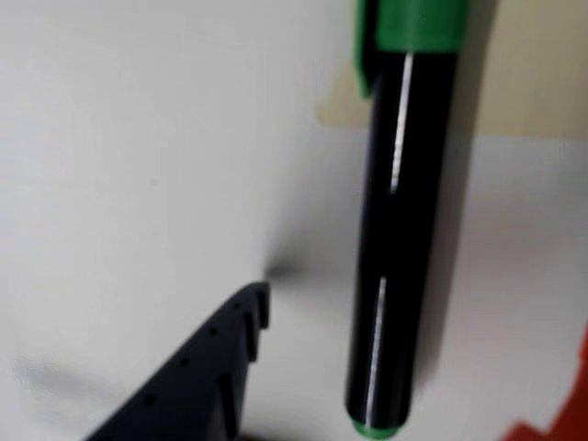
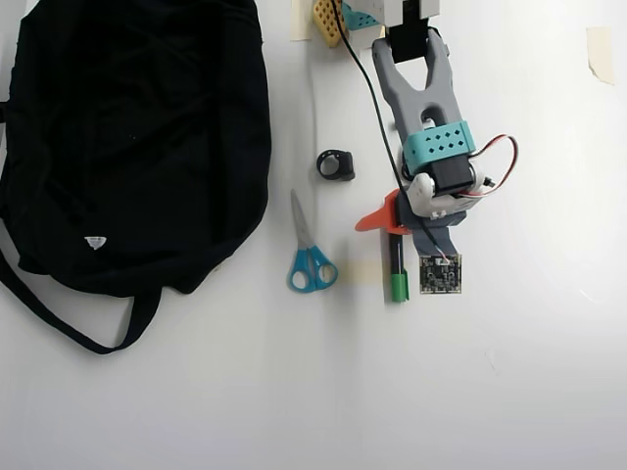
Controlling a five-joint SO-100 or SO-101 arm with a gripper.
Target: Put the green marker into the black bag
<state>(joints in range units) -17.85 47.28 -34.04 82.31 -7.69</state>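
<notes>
The green marker (image 2: 397, 273) lies flat on the white tabletop (image 2: 529, 372), directly under the front of the arm. In the overhead view its green cap points toward the bottom of the picture, and the barrel goes under the gripper (image 2: 392, 227). In the wrist view the marker (image 1: 395, 239) stands between the dark finger (image 1: 197, 377) at the lower left and the orange finger (image 1: 560, 404) at the lower right edge. The gripper is open around the marker; the dark finger is clearly apart from the barrel, and on the orange side the picture is too blurred to say, but probably it does not touch.

The black bag (image 2: 127, 137) lies well apart at the left of the overhead view. Between bag and marker lie the blue-handled scissors (image 2: 309, 257), and a small black ring-shaped thing (image 2: 336, 164) is near the arm.
</notes>
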